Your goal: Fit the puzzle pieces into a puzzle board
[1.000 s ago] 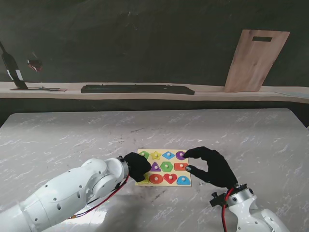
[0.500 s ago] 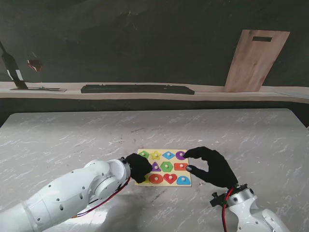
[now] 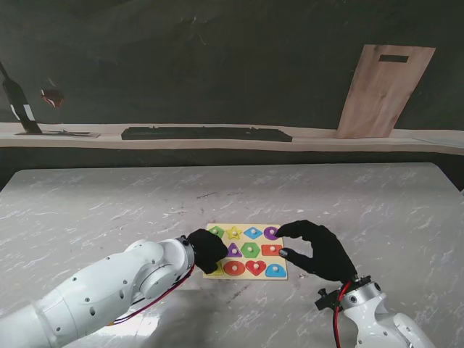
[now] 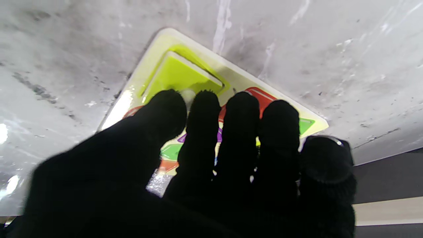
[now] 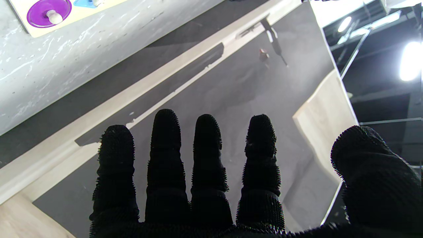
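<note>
1. Sitting on the marble table [image 3: 109, 203], the puzzle board [image 3: 243, 227] lies just ahead of both hands, its long axis running left to right across the stand view.
2. Most recesses look filled: star, circle, heart and others sit flat in rows.
3. The left hand [image 3: 206, 250] covers the board's near left corner. Its wrist view shows the yellow-green piece [image 4: 180, 74] lying there, one edge seeming raised out of its recess, just past the fingertips [image 4: 206, 99].
4. Whether thumb and forefinger pinch that piece's small knob or only rest on it, I cannot tell.
5. The right hand [image 3: 315, 250] hovers over the board's right edge, fingers spread and curled, holding nothing; the purple circle [image 5: 49, 14] lies beyond its fingertips.
6. The left hand is by far the nearer to the unseated piece, so seating it likely falls to that hand, pressing downward and slightly toward the corner.
</note>
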Tool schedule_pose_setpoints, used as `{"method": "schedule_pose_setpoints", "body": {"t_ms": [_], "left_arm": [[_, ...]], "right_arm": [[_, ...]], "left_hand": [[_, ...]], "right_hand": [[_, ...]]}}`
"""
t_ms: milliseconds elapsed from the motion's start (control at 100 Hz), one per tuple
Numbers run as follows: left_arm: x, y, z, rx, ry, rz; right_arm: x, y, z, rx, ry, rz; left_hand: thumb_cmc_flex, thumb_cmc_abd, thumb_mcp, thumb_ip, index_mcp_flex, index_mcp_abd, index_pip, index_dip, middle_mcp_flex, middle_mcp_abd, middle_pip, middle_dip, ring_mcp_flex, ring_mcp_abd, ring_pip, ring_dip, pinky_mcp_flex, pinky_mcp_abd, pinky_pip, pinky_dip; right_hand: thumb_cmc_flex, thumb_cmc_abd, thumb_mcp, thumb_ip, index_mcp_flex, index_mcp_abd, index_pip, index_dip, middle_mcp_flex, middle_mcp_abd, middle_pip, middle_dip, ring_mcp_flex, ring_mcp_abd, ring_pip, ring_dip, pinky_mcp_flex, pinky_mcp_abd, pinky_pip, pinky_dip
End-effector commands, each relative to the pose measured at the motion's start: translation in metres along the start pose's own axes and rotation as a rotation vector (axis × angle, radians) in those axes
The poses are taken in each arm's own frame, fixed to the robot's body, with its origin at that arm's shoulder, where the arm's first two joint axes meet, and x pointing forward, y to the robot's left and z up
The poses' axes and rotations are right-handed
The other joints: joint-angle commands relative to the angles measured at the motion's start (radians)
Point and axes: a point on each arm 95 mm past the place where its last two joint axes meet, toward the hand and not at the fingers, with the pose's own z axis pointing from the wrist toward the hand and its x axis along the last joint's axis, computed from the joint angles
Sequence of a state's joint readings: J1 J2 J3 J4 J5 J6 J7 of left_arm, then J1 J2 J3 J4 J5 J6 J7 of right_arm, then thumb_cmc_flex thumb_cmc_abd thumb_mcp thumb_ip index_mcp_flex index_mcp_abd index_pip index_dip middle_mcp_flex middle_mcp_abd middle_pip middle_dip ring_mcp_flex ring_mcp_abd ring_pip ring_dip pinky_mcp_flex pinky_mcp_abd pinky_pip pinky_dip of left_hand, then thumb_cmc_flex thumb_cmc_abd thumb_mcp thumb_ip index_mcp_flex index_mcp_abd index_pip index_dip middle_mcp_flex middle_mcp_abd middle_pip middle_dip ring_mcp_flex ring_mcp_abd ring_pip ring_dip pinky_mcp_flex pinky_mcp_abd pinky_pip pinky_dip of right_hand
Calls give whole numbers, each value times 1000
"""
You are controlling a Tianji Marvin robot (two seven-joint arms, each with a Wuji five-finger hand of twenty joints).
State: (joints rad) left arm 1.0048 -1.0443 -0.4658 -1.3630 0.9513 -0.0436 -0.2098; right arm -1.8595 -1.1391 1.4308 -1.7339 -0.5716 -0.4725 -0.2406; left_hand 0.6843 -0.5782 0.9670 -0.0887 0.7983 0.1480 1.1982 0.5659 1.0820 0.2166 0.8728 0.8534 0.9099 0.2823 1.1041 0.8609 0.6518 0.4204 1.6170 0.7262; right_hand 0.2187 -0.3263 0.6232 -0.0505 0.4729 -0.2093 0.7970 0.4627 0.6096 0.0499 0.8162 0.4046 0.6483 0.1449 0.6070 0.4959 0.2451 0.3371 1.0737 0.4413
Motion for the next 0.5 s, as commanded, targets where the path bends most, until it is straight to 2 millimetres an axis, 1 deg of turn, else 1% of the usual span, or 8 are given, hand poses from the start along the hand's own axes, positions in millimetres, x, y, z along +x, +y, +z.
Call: {"method": "schedule_pose_setpoints", "body": {"t_ms": [0, 290, 490], "left_arm": [[0, 0, 0, 0, 9, 10], [-1, 1, -1, 8, 17, 30], [-1, 2, -1, 4, 6, 22]], "right_arm": [[1, -3, -1, 3, 1, 7], [1, -5, -1, 9, 0, 7], [1, -5, 0, 10, 0, 6]], "left_hand": [[21, 9, 56, 71, -34, -94, 46, 24, -22, -4, 0, 23, -17, -29, 9, 14, -12, -47, 17, -19], [21, 12, 51, 68, -40, -103, 42, 26, -28, -11, -12, 32, -30, -30, -3, 17, -27, -46, 2, -17], [23, 18, 44, 65, -37, -89, 38, 23, -23, -6, -13, 35, -21, -28, 0, 22, -18, -43, 6, -12]], "right_hand": [[2, 28, -17, 12, 13, -13, 16, 2, 35, -26, 5, 5, -3, -20, 7, 8, -5, -15, 18, 7], [2, 28, -18, 11, 14, -13, 17, 3, 34, -25, 5, 6, -6, -21, 7, 8, -6, -15, 17, 7], [1, 29, -18, 11, 14, -12, 17, 3, 34, -27, 5, 6, -5, -22, 7, 8, -7, -14, 17, 7]]}}
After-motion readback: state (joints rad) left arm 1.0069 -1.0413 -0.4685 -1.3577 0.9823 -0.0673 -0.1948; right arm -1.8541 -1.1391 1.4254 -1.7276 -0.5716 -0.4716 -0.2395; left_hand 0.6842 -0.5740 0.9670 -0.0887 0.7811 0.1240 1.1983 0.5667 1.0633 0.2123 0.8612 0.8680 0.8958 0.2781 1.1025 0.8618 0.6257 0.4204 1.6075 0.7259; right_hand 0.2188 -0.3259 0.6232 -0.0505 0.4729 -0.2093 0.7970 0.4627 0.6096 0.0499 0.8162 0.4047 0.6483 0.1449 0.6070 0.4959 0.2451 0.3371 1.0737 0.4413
